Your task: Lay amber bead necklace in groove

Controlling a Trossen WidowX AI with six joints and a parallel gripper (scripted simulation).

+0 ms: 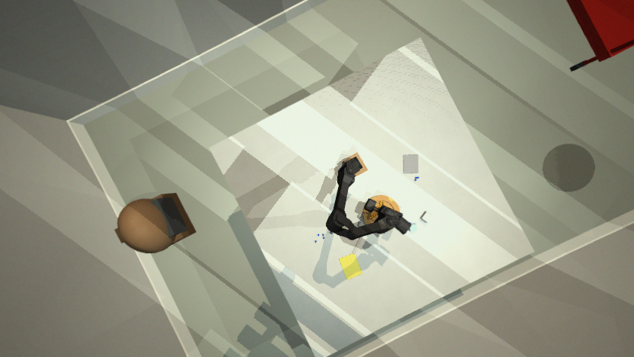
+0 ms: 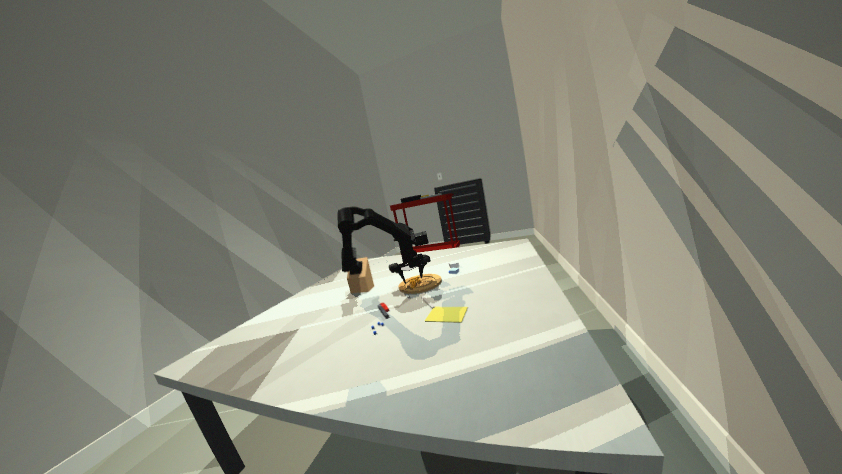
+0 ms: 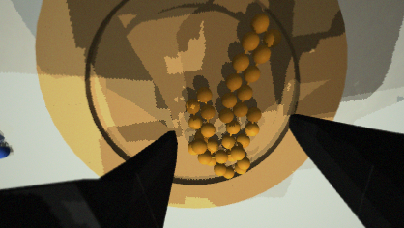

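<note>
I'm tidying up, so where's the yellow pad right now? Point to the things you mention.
In the top view, the yellow pad [image 1: 350, 266] [image 2: 446, 315] lies below the round bead board [image 1: 395, 202] [image 2: 436, 283] [image 3: 63, 97].

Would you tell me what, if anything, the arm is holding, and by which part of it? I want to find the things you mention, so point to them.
Nothing is held: the jaws stand apart, and the amber bead necklace [image 1: 374, 215] [image 3: 233, 128] lies bunched on the round board [image 1: 380, 197] [image 2: 430, 281] [image 3: 63, 111].
</note>
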